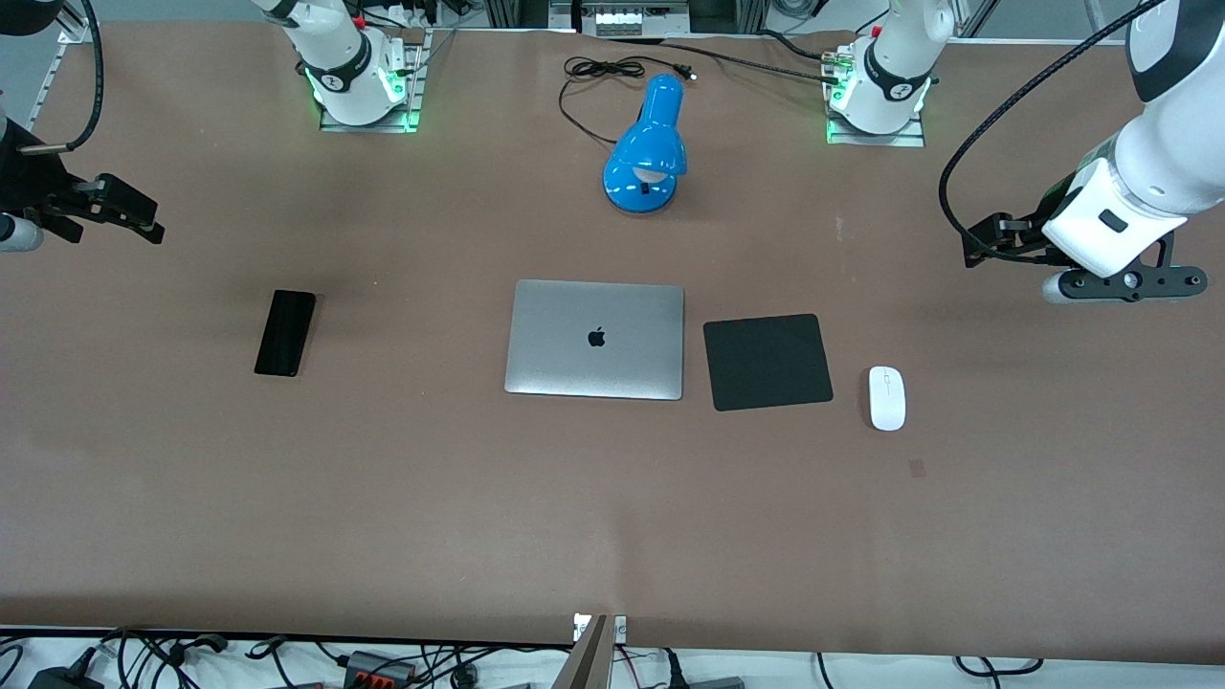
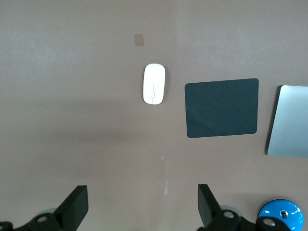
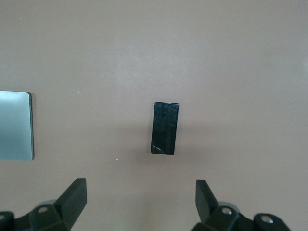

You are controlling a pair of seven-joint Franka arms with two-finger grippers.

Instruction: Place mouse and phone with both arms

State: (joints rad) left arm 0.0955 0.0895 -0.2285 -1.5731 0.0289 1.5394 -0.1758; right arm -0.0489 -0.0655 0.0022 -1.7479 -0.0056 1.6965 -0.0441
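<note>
View: right wrist camera looked straight down on the brown worktop (image 3: 216, 57).
Phone: the phone (image 3: 165, 128) lay flat on the worktop, glossy black face up, faint reflections on the glass, nothing touching it.
Laptop: one silver corner of the closed laptop (image 3: 15, 125) showed at the frame's edge, well apart from the phone, its short edge roughly parallel to the phone's long edge.
Right gripper: the right gripper (image 3: 139, 202) hung above bare worktop; its two black fingers (image 3: 74, 197) were spread wide with nothing between them. The phone sat clear of both fingertips, not under them.
</note>
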